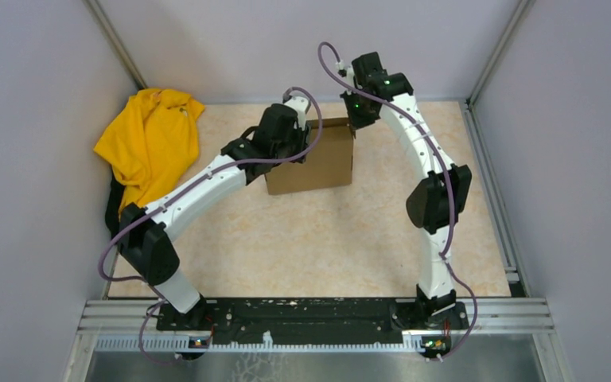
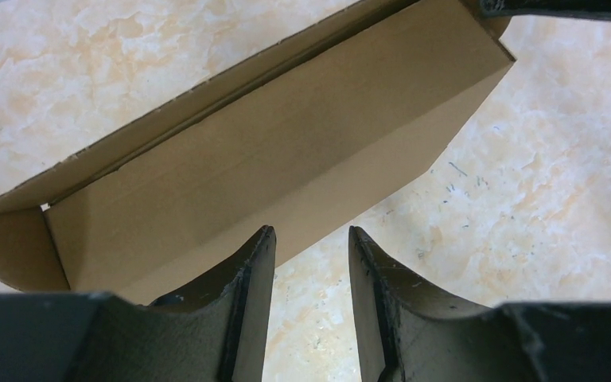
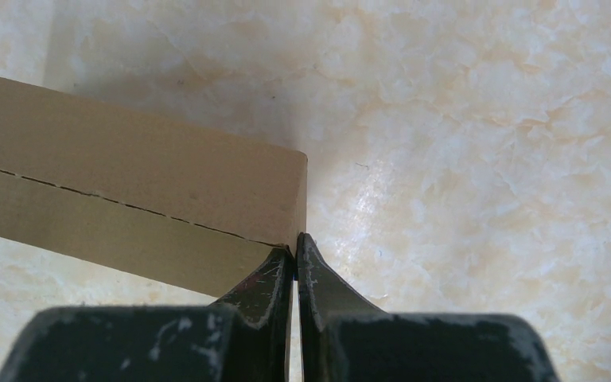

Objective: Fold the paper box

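1. The plain brown corrugated cardboard paper box (image 1: 322, 163) stands toward 12 o'clock on the cream marbled surface (image 1: 310, 247). It is raised into a tall rectangular shape and sits between the 2 arms.
2. It looks light and dry. The panels should stay stiff, and bending should happen only along the scored creases and the perforated line seen in the right wrist view. A hard pinch would likely dent the fluting. Being so light, the box would probably slide on the smooth surface unless something braces it.
3. The best hold looks like a thin free edge: a flap or wall close to its crease, with the opposite corner braced.
4. The left fingers (image 2: 254, 270) stand partly open at the box's 9 o'clock side. Bare surface shows through the gap and nothing is held. In the wrist view 1 finger overlaps the box's long panel, but I cannot tell whether it touches.
5. The right fingers (image 3: 295, 259) are closed together, with their tips against the box's corner at about 1 o'clock. No cardboard shows between them, but this reads as a grip on the box's thin edge.
6. A crumpled yellow cloth garment (image 1: 151, 139) lies at 9 o'clock from the box, well apart, in the far left corner.
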You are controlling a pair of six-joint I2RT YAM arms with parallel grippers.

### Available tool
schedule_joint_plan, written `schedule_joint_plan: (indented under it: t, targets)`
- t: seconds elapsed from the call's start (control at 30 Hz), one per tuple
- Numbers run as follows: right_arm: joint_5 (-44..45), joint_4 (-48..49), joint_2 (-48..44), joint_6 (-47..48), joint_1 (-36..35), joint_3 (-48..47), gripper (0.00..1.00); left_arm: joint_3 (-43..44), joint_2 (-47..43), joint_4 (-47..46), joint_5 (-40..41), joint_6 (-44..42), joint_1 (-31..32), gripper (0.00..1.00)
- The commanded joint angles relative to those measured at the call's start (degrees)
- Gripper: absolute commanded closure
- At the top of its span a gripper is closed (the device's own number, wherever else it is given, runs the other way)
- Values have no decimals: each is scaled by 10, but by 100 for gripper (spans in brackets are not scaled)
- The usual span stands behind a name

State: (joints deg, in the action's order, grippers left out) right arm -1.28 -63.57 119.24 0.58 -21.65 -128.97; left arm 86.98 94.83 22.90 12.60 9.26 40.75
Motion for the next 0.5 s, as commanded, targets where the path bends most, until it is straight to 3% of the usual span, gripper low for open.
schedule_joint_plan:
  t: [0.0, 0.47]
  targets:
    - [-9, 12, -35, 14, -9, 7, 100, -18, 10, -12, 27, -13, -1, 55]
    - [-21, 42, -93, 15, -12, 76, 100, -65, -48, -69, 62, -23, -1, 55]
